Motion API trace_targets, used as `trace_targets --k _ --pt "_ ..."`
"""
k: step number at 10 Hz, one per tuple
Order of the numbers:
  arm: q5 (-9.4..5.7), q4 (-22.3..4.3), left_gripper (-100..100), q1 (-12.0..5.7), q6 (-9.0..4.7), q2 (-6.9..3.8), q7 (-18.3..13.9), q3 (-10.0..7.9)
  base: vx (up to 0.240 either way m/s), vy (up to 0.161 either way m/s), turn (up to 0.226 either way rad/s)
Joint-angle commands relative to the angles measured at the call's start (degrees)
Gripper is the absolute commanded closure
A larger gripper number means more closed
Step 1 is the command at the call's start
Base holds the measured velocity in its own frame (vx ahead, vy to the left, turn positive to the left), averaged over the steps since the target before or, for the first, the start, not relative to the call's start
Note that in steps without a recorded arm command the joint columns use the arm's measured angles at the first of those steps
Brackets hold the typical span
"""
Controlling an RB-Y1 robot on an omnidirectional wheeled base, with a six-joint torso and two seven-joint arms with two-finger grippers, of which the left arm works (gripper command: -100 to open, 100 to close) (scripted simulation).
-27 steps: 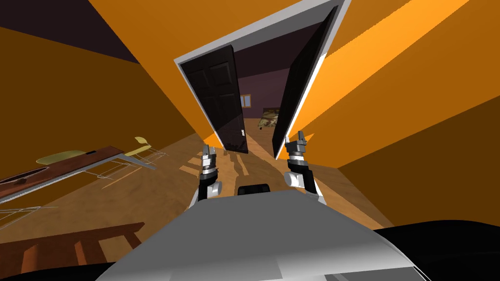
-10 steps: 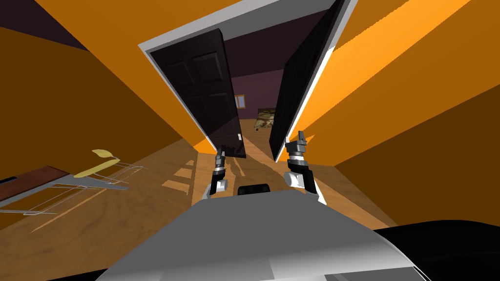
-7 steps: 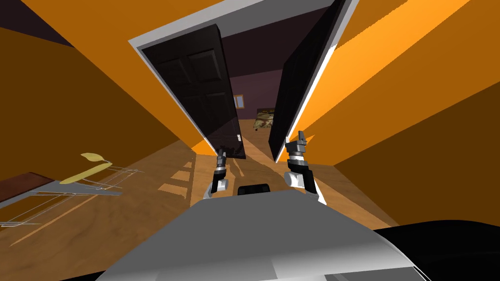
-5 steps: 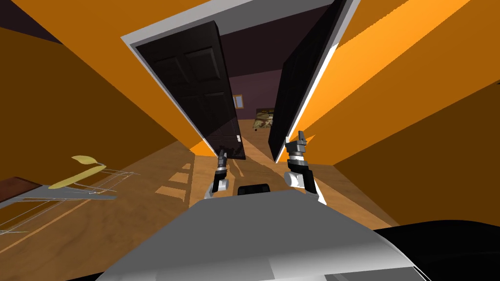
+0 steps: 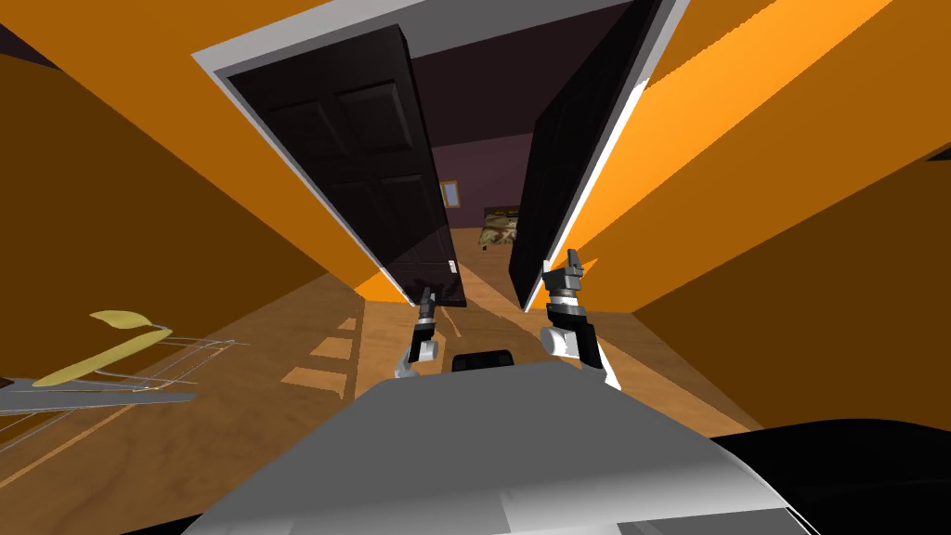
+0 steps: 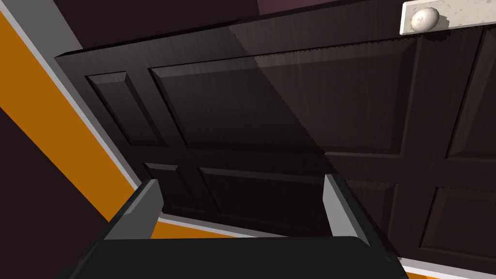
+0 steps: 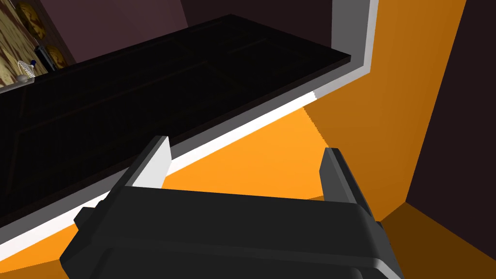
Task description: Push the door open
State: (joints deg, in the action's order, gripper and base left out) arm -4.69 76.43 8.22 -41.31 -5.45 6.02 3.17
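Observation:
A doorway with a grey frame (image 5: 215, 67) in an orange wall holds two black panelled door leaves. The left leaf (image 5: 371, 158) stands partly open, and its pale round knob (image 6: 425, 18) sits on a white plate. The right leaf (image 5: 557, 176) is swung far inward. My left gripper (image 5: 426, 299) is open and points at the left leaf's upper panels, still well short of them. My right gripper (image 5: 564, 269) is open, empty, and held near the right leaf (image 7: 121, 97) and its frame (image 7: 242, 131).
Through the gap between the leaves I see a dim purple room with a patterned bed (image 5: 501, 228). Orange walls (image 5: 789, 186) close in on both sides. The floor (image 5: 279, 399) is wood. A thin grey wire-legged board with a yellow object (image 5: 111, 348) stands at far left.
I have moved forward, so the doorway looks larger and the board has slid left. My left hand has turned edge-on and reached towards the left leaf. The right arm holds still.

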Motion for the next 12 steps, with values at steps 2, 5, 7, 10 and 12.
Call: trace_targets --k 2,5,7,10,12 --pt "-0.72 -4.2 -100 -1.69 -0.49 -0.04 -0.3 0.34 0.094 0.035 -0.065" --pt "-1.53 -8.8 -100 -3.64 -0.91 -0.04 -0.6 0.71 0.091 0.048 -0.065" --pt "-2.04 -11.8 -100 -4.86 -1.17 0.01 -0.8 0.94 0.079 0.039 -0.059" --pt "-2.8 -16.2 -100 -6.7 -1.56 0.1 -1.1 1.29 0.094 0.053 -0.059" --pt "-3.26 -18.8 -100 -7.81 -1.8 0.21 -1.3 1.5 0.09 0.036 -0.059"
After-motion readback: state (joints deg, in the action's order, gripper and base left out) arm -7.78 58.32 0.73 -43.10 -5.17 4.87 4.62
